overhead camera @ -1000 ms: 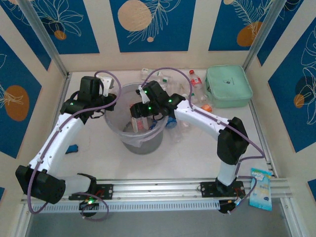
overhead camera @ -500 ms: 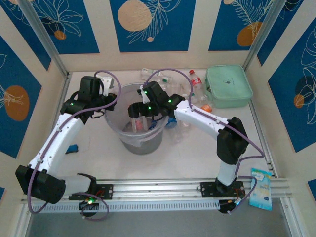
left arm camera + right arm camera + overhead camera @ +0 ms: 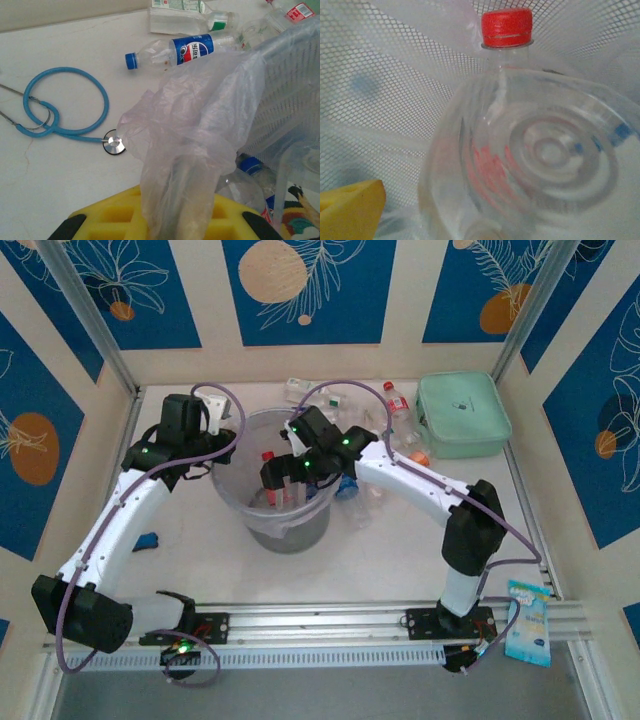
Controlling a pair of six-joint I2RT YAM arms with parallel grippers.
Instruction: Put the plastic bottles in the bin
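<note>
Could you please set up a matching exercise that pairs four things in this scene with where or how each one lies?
Things:
1. red-capped bottle
2. blue-labelled bottle
3. stethoscope
4. mint-green box

Places or states:
A. looped on the table
B. at the table's far right corner
C. inside the bin
D. on its side on the table

Pairs: 1-C, 2-D, 3-A, 4-B

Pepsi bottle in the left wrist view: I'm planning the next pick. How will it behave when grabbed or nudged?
The Pepsi bottle lies on its side, so a nudge would probably roll it. It looks empty, so it is likely light. Its thin clear walls may buckle when squeezed.
</note>
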